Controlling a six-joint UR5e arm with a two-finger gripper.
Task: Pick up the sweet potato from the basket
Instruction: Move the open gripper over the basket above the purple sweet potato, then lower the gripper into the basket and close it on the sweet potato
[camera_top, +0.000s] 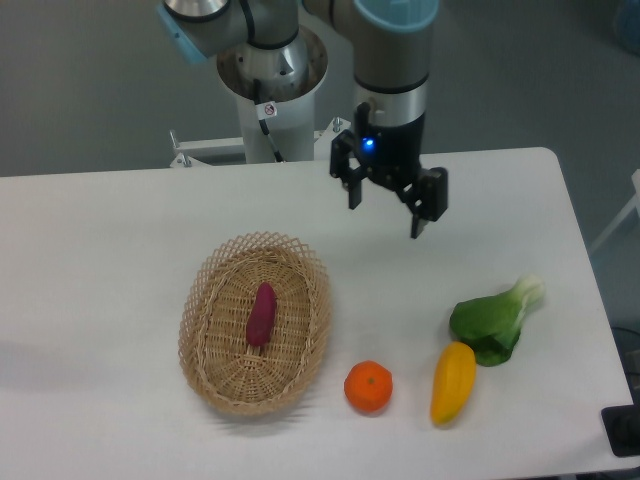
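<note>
Fixed camera: we see the sweet potato (262, 314) lying lengthwise in the middle of the basket (213, 378), untouched. Our hand (385, 220) hangs above the worktop (100, 250), up and to the right of the basket, well apart from it, fingers spread with nothing between them. Right of the basket sit an orange (368, 386), a yellow vegetable (452, 382) and a bok choy (495, 320).

Our read on the risks:
- The tuber is thin and smooth-skinned; an off-centre pinch could roll it or squirt it out.
- It lies flat on the weave, so if we descend too far the fingertips snag the wicker and drag the light basket.
- Fingers need to close across the tuber, not along it.
</note>
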